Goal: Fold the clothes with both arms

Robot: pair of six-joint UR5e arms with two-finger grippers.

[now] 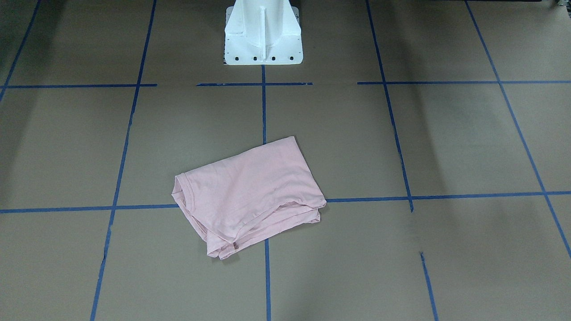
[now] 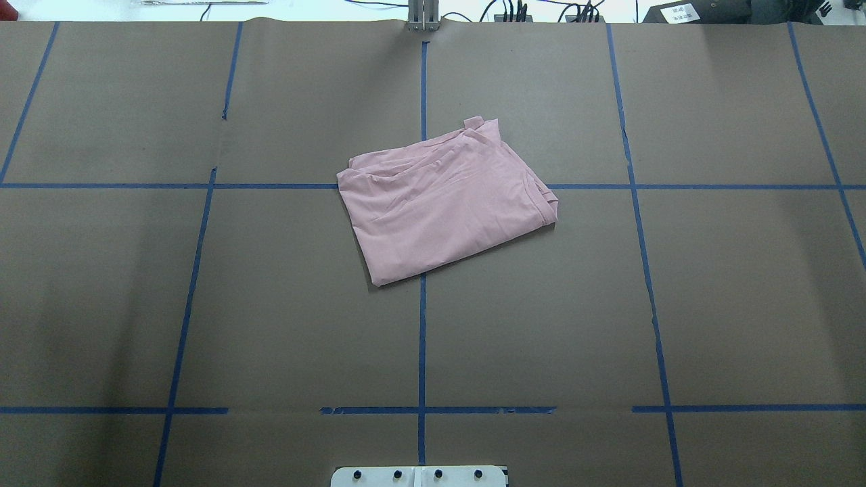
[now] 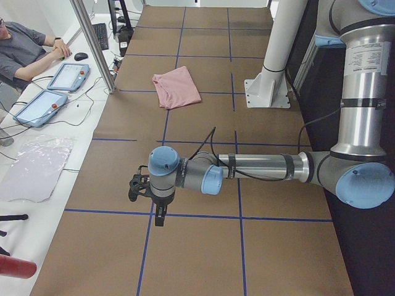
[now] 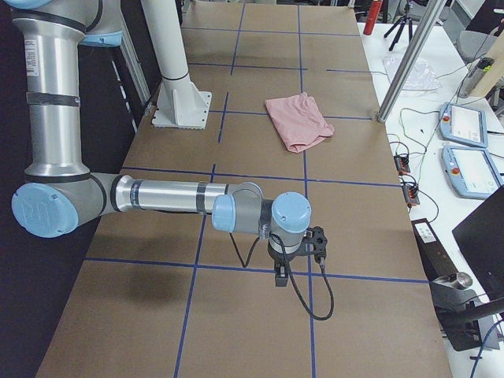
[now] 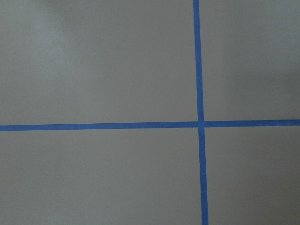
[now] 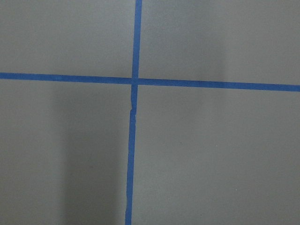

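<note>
Well, jaws first: the left gripper [image 3: 159,216] and right gripper [image 4: 280,276] show only in the side views, so can't tell if spread or pressed together. Both point down over the table [image 2: 744,304], matte brown paper w/ blue tape grid [image 2: 422,338]. The left arm [image 3: 259,166] and right arm [image 4: 165,197] are smooth silver tubes, stretched out level. The T-shirt [image 2: 446,199] lies well apart from both, near centre: soft pink knit, plain side up, a rough slanted rectangle. In the overhead view its layered edges are at 12 o'clock, the smooth fold at 6.

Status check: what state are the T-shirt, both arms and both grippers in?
T-shirt: folded, plain side up, lying free on the table.
Left arm: over bare table, away from the T-shirt.
Right arm: likewise.
Left gripper: points down, opening unreadable.
Right gripper: same.
</note>
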